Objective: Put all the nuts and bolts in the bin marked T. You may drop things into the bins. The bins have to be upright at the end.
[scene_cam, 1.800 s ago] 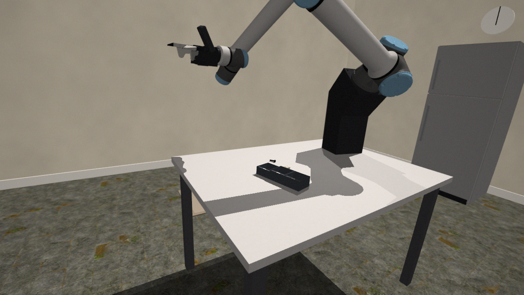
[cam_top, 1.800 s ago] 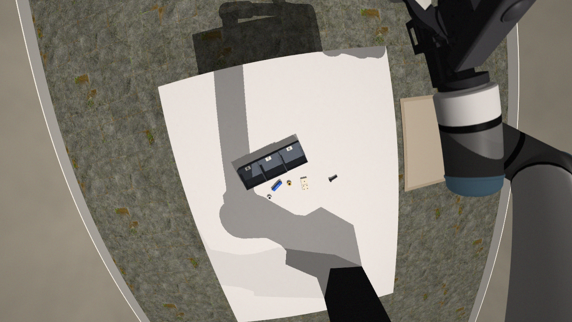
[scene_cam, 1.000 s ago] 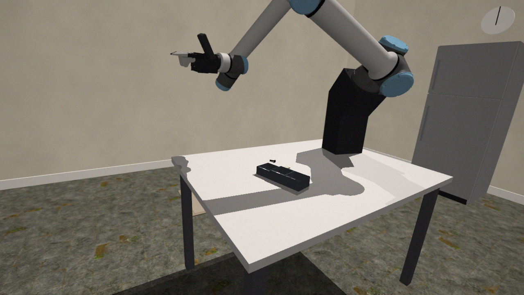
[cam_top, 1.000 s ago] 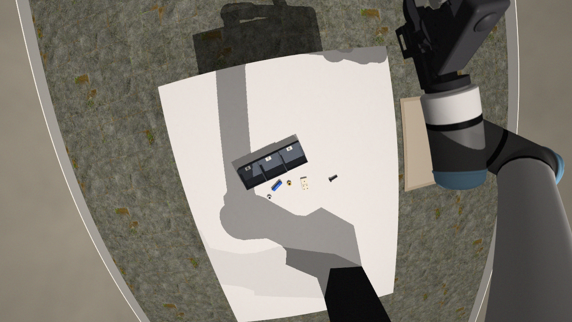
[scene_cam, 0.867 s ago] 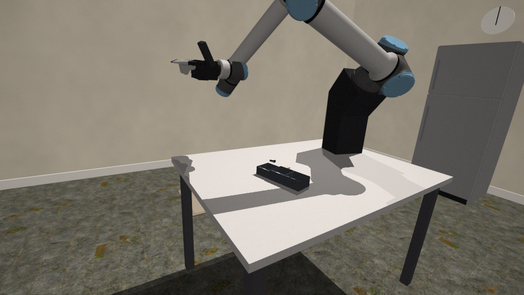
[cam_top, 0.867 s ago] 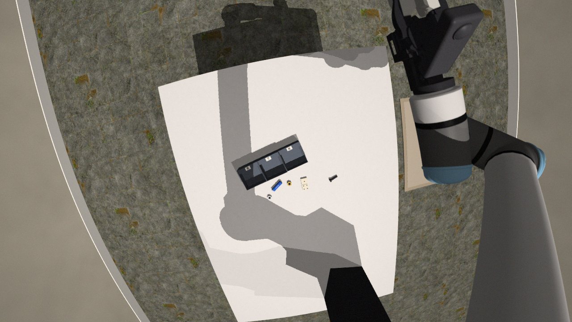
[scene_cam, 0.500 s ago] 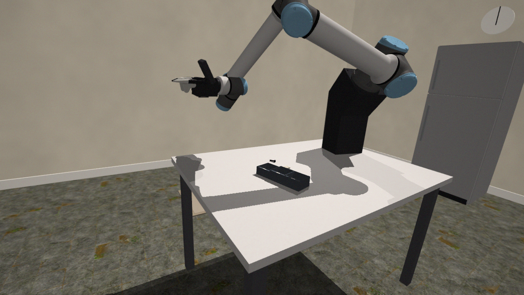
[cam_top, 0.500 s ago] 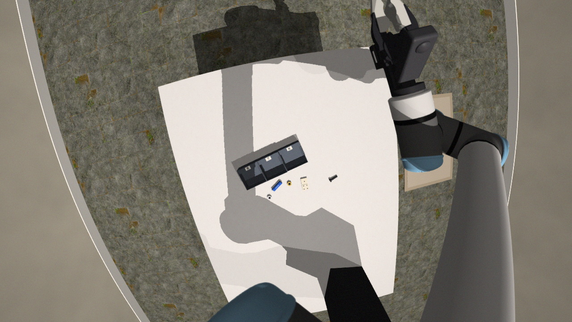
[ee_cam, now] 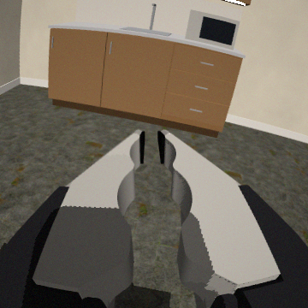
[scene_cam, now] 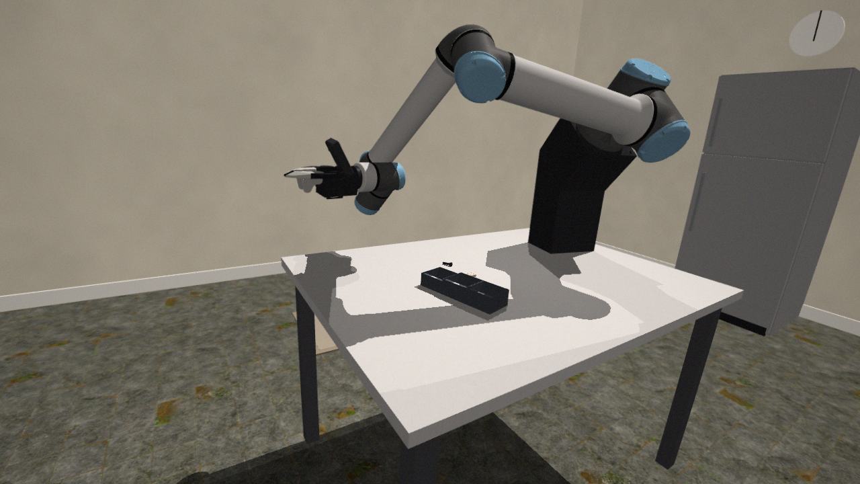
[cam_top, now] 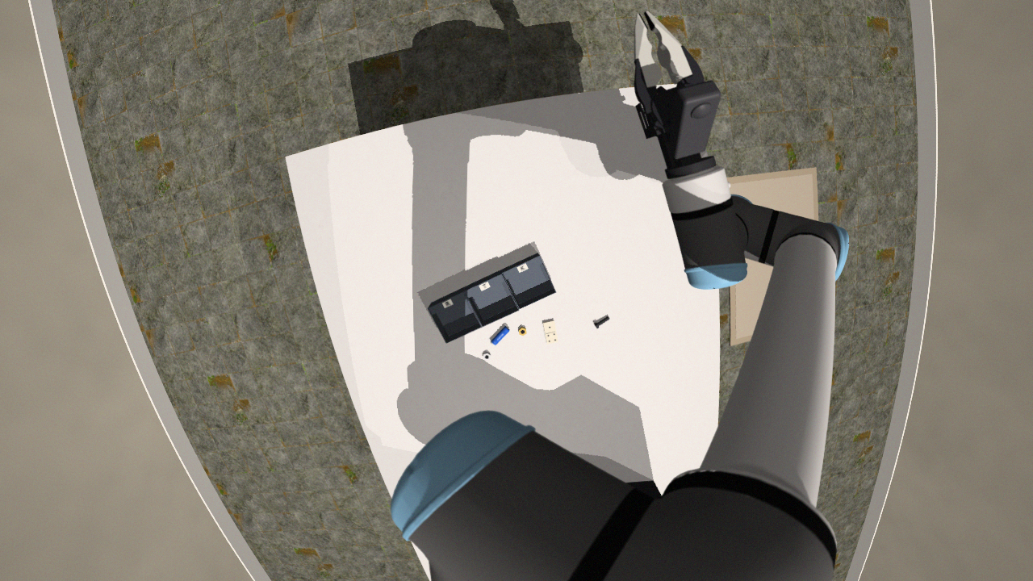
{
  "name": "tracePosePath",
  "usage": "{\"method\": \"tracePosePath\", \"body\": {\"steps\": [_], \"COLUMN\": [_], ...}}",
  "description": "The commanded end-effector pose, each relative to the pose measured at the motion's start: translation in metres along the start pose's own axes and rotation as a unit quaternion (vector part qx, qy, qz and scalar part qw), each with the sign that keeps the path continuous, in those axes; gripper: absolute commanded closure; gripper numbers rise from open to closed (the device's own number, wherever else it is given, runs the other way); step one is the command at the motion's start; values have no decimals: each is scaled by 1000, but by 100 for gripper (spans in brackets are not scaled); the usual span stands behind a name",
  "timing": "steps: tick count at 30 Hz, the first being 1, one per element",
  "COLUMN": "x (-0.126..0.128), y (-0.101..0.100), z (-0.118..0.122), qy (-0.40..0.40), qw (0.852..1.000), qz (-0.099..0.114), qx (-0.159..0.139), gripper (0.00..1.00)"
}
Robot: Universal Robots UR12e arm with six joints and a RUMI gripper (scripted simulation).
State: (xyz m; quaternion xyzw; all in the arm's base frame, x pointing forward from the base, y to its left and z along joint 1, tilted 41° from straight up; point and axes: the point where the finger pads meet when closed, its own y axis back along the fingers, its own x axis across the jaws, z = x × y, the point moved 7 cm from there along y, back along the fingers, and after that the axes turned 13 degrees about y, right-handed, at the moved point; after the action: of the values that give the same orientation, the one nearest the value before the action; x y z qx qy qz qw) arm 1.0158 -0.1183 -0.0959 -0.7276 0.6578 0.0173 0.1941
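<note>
The gripper point(cam_top: 645, 22) hangs high beyond the far corner of the white bench point(cam_top: 591, 216), level, pointing away over the floor; its jaws are drawn together with nothing between them, only floor showing through the gap in the wrist view. A row of three dark bins point(cam_top: 491, 292) sits near the middle of the bench, upright; their labels are too small to read. Just beside the bins lie a small light nut point(cam_top: 487, 353), a blue cylinder point(cam_top: 499, 333), a yellow-ringed nut point(cam_top: 520, 329) and a tan domino-like block point(cam_top: 550, 332). A black bolt point(cam_top: 600, 321) lies further off, apart from the rest.
</note>
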Motion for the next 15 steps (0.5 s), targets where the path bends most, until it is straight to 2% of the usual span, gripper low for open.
{"method": "tracePosePath", "body": {"steps": [1,7,15], "x": [-11,-29,-34], "y": [-2,-1,-7], "z": [29,76,78], "qy": [0,0,2], "qw": [1000,1000,1000], "qz": [0,0,-1], "qx": [1,1,5], "gripper": [96,96,96]}}
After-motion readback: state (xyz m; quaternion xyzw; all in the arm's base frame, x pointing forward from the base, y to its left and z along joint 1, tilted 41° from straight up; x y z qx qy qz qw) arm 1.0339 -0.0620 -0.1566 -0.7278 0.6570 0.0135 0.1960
